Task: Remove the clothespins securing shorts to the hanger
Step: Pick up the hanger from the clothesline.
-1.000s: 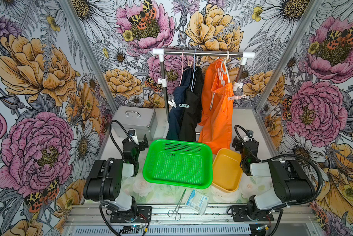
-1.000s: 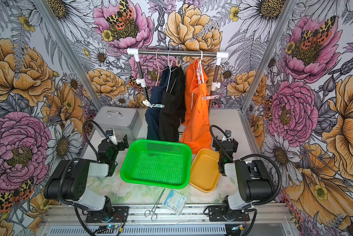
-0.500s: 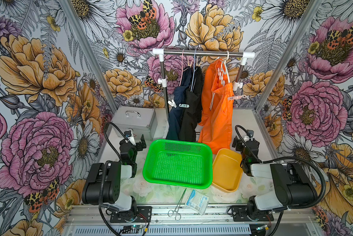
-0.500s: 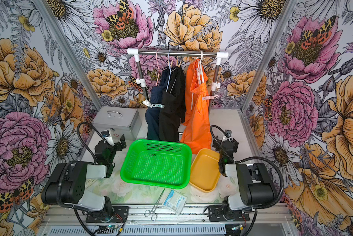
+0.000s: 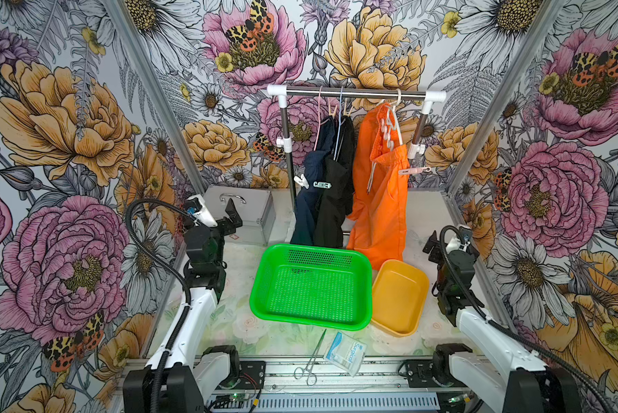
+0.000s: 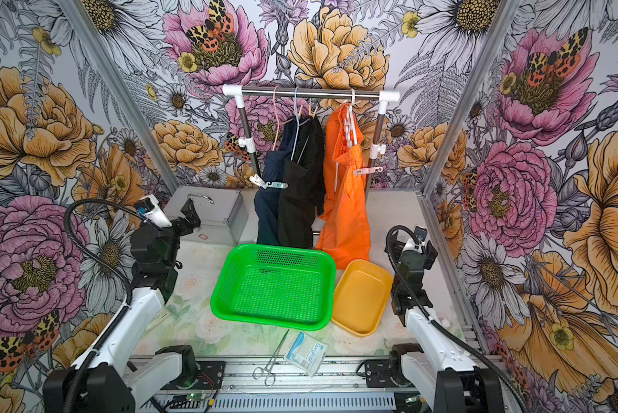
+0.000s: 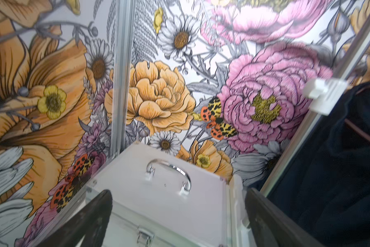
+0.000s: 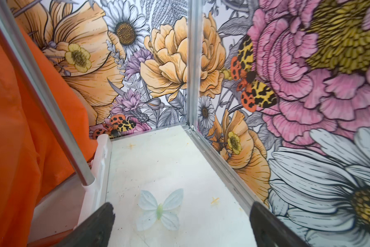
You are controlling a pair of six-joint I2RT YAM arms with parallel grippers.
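Steel forceps [image 5: 310,359] and a small packet [image 5: 345,352] lie side by side at the front edge of the table [image 5: 229,332]. Just beyond them sit a green basket [image 5: 261,286] and, close beside it, a yellow tray [image 5: 423,286].

To the left of the basket the left claw [image 7: 177,198] is raised in front of a metal case [image 5: 250,211]. Its jaws are spread wide with nothing between them. Across the table, past the yellow tray, the right claw [image 8: 183,206] sits lower, near the foot of the clothes rack [image 5: 354,93]. Its jaws are also wide apart and grip nothing, and below them is a pale butterfly print [image 8: 159,208] on the tabletop.

Behind the basket, three pairs of shorts hang from the rack's rail, their hems reaching down behind the basket's far rim:
- The navy shorts [image 5: 309,203] hang on a pink hanger [image 5: 318,123].
- The black shorts [image 5: 336,193] hang on a blue hanger [image 5: 339,118].
- The orange shorts [image 5: 382,207] hang on a white hanger [image 5: 395,118].

All the clothespins are clipped in place:
- Two wooden clothespins [image 5: 333,111] stand at the top of the dark pairs, by the hanger necks.
- A white clothespin [image 5: 301,181] is on the navy pair's outer edge, beside the rack's post.
- A grey-teal clothespin [image 5: 322,185] is where the navy and black pairs meet.
- A pink clothespin [image 5: 409,171] juts sideways from the orange pair's waistband.
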